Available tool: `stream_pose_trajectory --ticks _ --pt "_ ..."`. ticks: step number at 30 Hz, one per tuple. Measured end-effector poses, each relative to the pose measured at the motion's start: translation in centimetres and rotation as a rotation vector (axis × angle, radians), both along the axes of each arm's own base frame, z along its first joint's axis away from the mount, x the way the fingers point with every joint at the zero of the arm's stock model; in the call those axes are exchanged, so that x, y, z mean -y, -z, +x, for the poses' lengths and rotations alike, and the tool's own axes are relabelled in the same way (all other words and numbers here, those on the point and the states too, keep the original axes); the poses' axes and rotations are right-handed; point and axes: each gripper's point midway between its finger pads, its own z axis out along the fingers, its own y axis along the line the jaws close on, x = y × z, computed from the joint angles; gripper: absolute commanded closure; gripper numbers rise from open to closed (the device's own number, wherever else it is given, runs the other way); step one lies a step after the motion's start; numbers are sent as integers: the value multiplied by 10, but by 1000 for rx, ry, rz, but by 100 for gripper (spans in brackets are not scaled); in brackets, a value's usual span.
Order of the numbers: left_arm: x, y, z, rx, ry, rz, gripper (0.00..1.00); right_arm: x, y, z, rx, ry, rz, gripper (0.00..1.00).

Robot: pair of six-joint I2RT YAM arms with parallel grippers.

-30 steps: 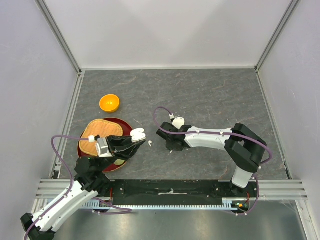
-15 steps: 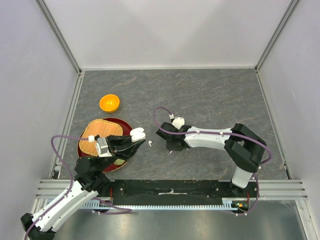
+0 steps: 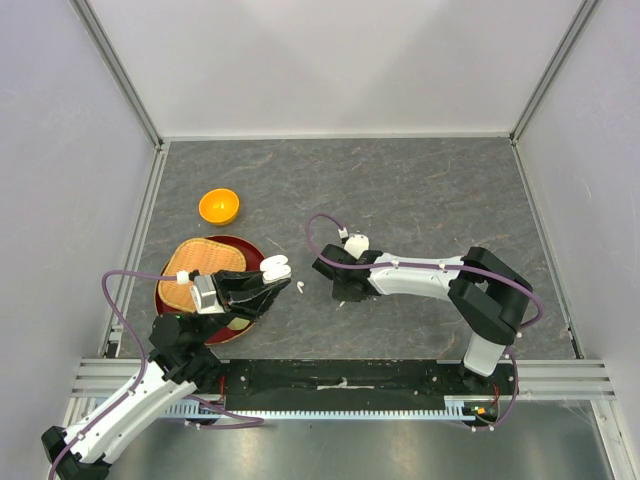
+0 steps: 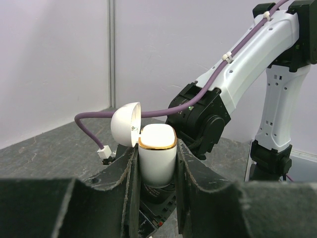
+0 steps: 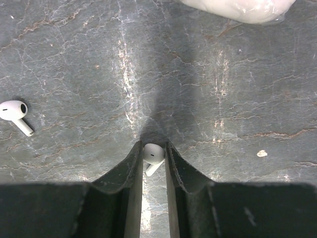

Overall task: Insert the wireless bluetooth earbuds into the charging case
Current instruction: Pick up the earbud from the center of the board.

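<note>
My left gripper (image 4: 156, 145) is shut on the white charging case (image 4: 157, 154), holding it upright with its gold-rimmed mouth up. The round lid (image 4: 125, 124) is swung open to the left. From above, the case (image 3: 276, 267) sits over the right edge of the red plate. My right gripper (image 5: 153, 149) points down at the table, its jaws pinching the head of one white earbud (image 5: 153, 153) whose stem points toward the camera. Another earbud (image 5: 15, 112) lies loose to the left, seen from above as a white speck (image 3: 300, 287) between the two grippers. The right gripper (image 3: 341, 296) is low on the table.
An orange bowl (image 3: 219, 206) stands at the back left. A red plate (image 3: 252, 251) carries a woven mat (image 3: 200, 265) under the left gripper. A white rounded object (image 5: 242, 7) lies just beyond the right gripper, beside its wrist (image 3: 357, 243).
The right gripper's jaws have narrowed onto the earbud. Neither arm has visibly shifted, and the left gripper still holds the case.
</note>
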Motion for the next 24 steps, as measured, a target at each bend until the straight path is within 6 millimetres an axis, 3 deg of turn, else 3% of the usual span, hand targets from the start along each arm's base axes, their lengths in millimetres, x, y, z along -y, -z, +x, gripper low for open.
stream_pose_trajectory --ticks 15,24 --pt "0 1 1 -4 -1 3 98 1 -4 2 22 -8 -1 95" --pt "4 7 4 -24 -1 20 98 9 -40 12 143 10 62 100"
